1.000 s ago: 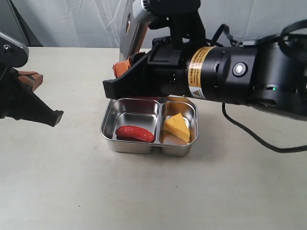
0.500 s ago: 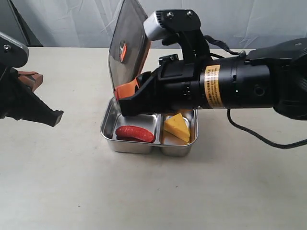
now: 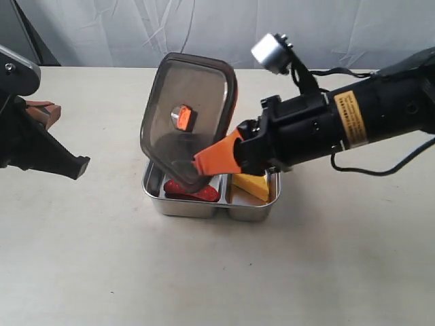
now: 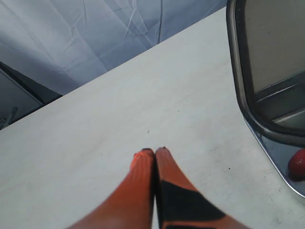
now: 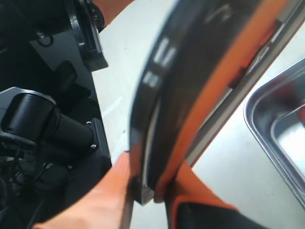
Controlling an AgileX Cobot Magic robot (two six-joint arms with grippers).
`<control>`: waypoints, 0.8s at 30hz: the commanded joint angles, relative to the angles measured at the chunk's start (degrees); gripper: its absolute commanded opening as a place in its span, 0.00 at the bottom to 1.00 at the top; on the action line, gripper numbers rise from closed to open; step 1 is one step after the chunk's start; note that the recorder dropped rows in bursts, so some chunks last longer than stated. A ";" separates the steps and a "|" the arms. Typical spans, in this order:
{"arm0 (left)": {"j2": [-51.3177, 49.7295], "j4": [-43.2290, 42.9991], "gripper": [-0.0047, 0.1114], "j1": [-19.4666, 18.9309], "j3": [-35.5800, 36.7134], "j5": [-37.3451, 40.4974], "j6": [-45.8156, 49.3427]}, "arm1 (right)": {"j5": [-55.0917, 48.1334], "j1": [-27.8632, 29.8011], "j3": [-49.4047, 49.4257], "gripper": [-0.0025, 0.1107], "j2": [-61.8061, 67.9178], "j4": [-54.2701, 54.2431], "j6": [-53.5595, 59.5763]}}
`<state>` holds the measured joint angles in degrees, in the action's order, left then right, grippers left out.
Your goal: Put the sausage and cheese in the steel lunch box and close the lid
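Pale crumpled sheeting (image 3: 102, 27) hangs behind the off-white tabletop (image 3: 102, 265) I am working over. On it sits the shallow stainless-steel lunch box (image 3: 204, 212) with two compartments. The glossy red toy sausage (image 3: 208, 195) lies in the one on the left of the exterior view and the yellow cheese wedge (image 3: 251, 183) in the one on the right, so by my reading only the closing remains.

My right gripper (image 3: 202, 163) is clamped on the rim of the smoky transparent lid (image 3: 187, 102), its orange fingers (image 5: 119, 186) pinching the dark edge at one lower corner. My left gripper (image 4: 153, 152) is closed on nothing and waits well apart on the left.

What matters now is the lid's angle. It stands steeply tilted, its orange valve tab (image 3: 181, 117) facing the camera. The long axis rises from the grip up and back, while the box's long axis runs side to side. The held corner hangs over the sausage compartment; I cannot tell whether it touches the box. The lid has to turn and lie flat, shifting right, to cover both compartments. The right arm is the one placed to do it.
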<state>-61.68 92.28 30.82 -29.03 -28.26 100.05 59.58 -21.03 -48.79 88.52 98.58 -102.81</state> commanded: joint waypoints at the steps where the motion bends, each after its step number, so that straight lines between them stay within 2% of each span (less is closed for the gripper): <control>1: 0.35 0.15 0.04 0.04 -0.39 -0.23 -0.53 | 10.38 8.34 -4.65 0.01 3.09 1.36 0.83; 7: 0.35 0.15 0.04 0.04 -0.39 -0.23 -0.53 | 10.38 11.69 -9.21 0.01 7.57 1.36 -2.42; 19: 0.35 0.15 0.04 0.04 -0.39 -0.23 -0.53 | 10.38 9.99 -9.19 0.01 11.03 1.36 -6.67; 22: 0.35 0.15 0.04 0.04 -0.39 -0.23 -0.53 | 10.38 6.35 -9.19 0.01 8.99 -3.60 -4.09; 24: 0.35 0.15 0.04 0.04 -0.39 -0.23 -0.53 | 2.78 0.86 -9.19 0.01 5.09 -3.89 -3.50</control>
<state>-61.68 92.28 30.82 -29.03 -28.26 100.05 66.74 -15.84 -57.72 97.31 96.79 -107.82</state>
